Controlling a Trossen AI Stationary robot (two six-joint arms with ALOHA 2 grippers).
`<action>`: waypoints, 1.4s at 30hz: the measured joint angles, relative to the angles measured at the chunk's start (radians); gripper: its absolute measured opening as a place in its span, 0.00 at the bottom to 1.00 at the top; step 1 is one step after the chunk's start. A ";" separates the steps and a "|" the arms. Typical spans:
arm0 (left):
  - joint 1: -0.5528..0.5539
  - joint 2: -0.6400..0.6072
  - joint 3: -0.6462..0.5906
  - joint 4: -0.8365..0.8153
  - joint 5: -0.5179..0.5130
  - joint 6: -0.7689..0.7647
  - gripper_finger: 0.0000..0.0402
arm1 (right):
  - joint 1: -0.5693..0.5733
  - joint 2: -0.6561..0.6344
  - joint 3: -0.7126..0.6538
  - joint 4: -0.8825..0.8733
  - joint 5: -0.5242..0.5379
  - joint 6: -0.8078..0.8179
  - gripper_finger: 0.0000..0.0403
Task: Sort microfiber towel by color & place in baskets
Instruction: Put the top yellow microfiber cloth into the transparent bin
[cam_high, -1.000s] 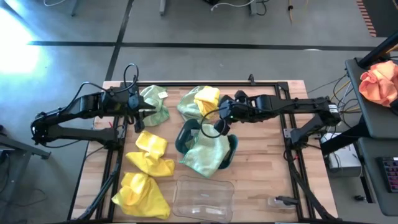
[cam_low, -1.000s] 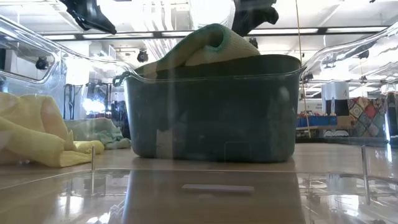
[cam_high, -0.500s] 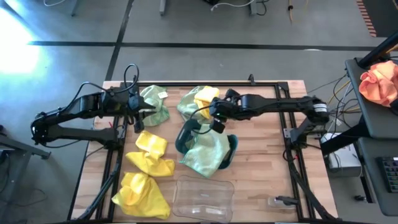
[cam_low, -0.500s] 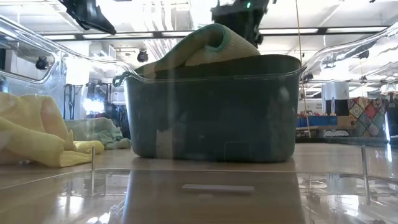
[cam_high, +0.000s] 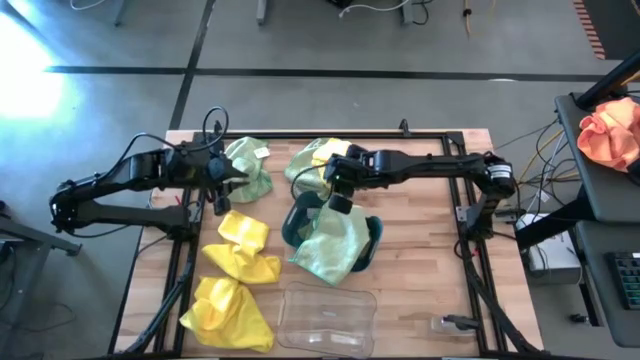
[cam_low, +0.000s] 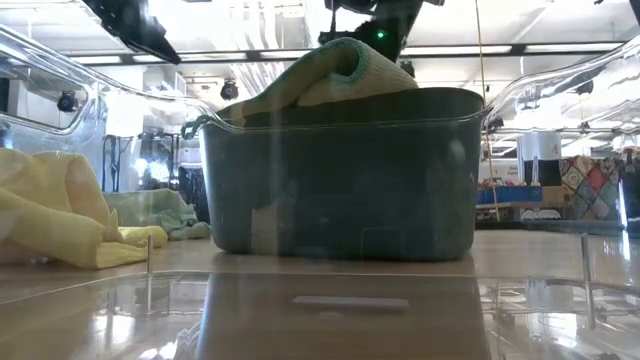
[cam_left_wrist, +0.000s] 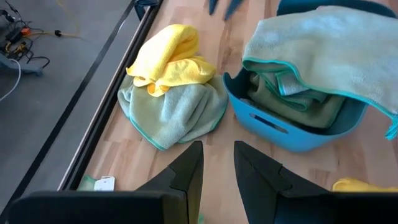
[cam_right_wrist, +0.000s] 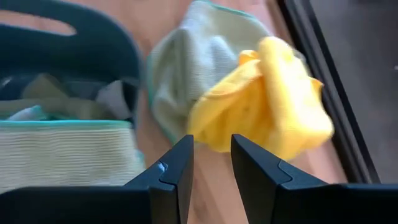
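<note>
The dark teal basket (cam_high: 372, 232) stands mid-table with a pale green towel (cam_high: 332, 248) draped over its rim and more green cloth inside (cam_left_wrist: 292, 93). Behind it, a yellow towel (cam_right_wrist: 273, 106) lies on top of a pale green one (cam_right_wrist: 186, 68). My right gripper (cam_right_wrist: 211, 152) hovers open above the gap between that pile and the basket's far rim (cam_high: 338, 198). Above the table's left side my left gripper (cam_left_wrist: 217, 152) is open and empty, beside another green towel (cam_high: 250, 168). Two yellow towels (cam_high: 242, 248) (cam_high: 228, 315) lie at the near left. The clear basket (cam_high: 327, 315) sits at the near edge.
A black frame (cam_high: 440, 140) runs around the table's far and side edges. An orange-pink cloth (cam_high: 610, 132) lies on a side stand off the table's right. Bare wood (cam_high: 420, 260) shows right of the teal basket.
My right gripper has moved toward the table's left and downward, from beside the teal basket's far right corner to above the yellow-on-green pile's near edge, rolling as it went. The towels and baskets have not moved.
</note>
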 joint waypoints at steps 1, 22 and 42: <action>0.000 -0.001 -0.005 0.001 0.000 0.002 0.19 | -0.011 -0.004 0.000 0.001 0.001 -0.003 0.25; 0.015 -0.020 -0.118 0.137 -0.028 0.006 0.19 | -0.244 -0.024 -0.038 0.067 -0.272 -0.102 0.21; 0.027 -0.019 -0.118 0.173 -0.029 0.006 0.19 | -0.273 -0.022 -0.130 0.125 -0.313 -0.030 0.31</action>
